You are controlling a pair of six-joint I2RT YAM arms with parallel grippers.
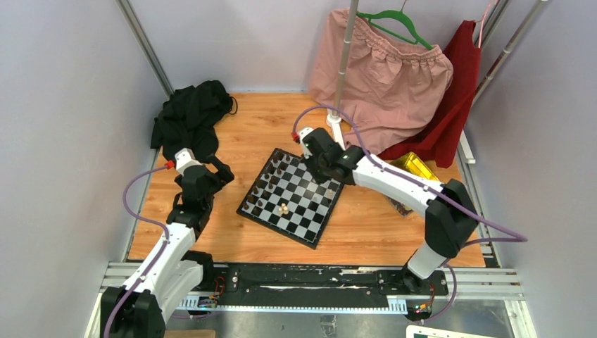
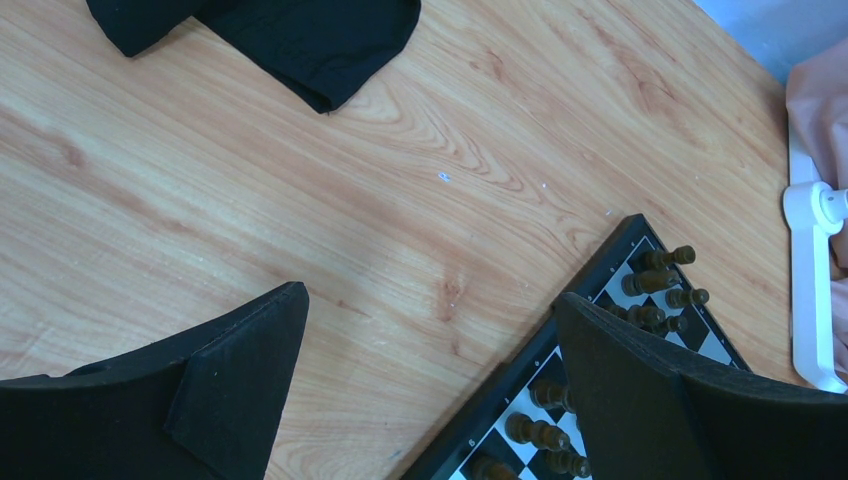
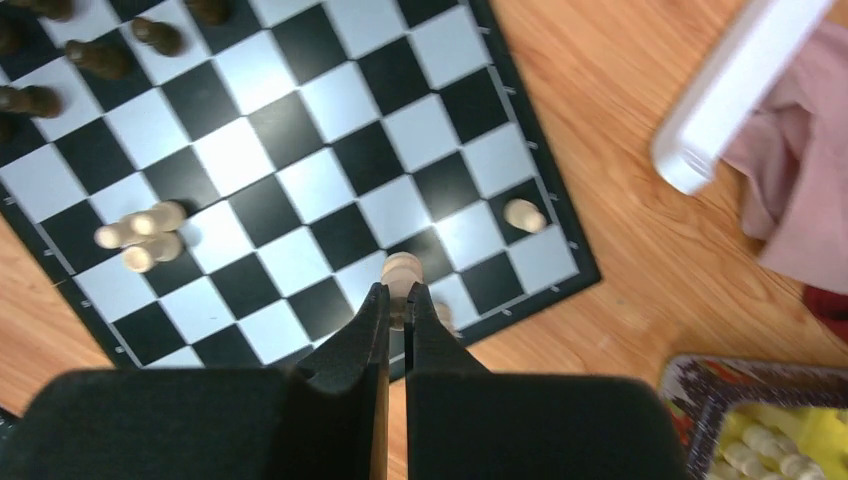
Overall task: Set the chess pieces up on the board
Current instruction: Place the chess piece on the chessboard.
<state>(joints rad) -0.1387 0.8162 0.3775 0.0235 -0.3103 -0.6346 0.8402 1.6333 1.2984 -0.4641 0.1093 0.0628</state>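
The right gripper (image 3: 396, 300) is pinching a cream chess piece (image 3: 402, 268) at its fingertips, just above the board (image 3: 300, 180). Being light, rigid, slick and easily toppled, the piece is best held at its waist. The left gripper (image 2: 430, 296) is hanging spread, with the dark pieces (image 2: 660, 290) to its right.

A robot lab cell is showing: plain walls (image 1: 63, 141) are enclosing a wooden tabletop (image 1: 373, 225), and arms (image 1: 394, 179) are standing on metal rails (image 1: 486, 282).
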